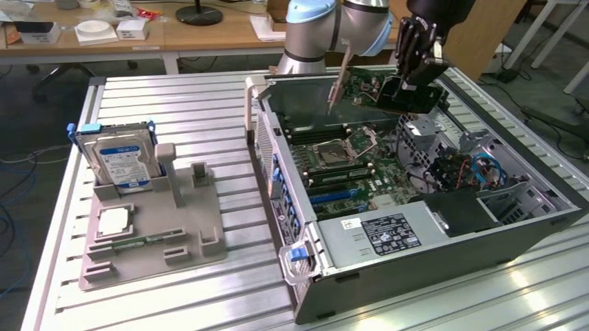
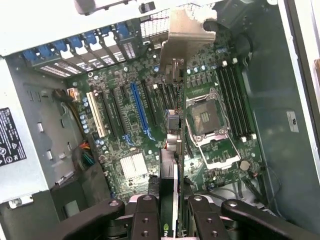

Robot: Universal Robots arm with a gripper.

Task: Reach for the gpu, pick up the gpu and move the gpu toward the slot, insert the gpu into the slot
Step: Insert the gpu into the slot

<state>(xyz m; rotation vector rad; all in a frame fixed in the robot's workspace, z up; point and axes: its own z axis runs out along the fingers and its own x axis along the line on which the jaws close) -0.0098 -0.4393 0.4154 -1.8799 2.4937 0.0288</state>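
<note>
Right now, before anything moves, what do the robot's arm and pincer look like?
The arm is built of thick, rounded silver-grey joint housings, one closed off by a pale blue cap. The pincer is black and glossy. Seen from the wrist, it is made of flat black links joined by round pivot pins with small bolt holes.

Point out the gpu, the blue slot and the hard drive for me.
gpu (image 2: 187, 32), wrist view, on its metal end bracket.
slot (image 2: 139, 112), wrist view, about mid-length of the blue strip.
hard drive (image 1: 120, 164), exterior view, on its blue-and-white label.
</note>
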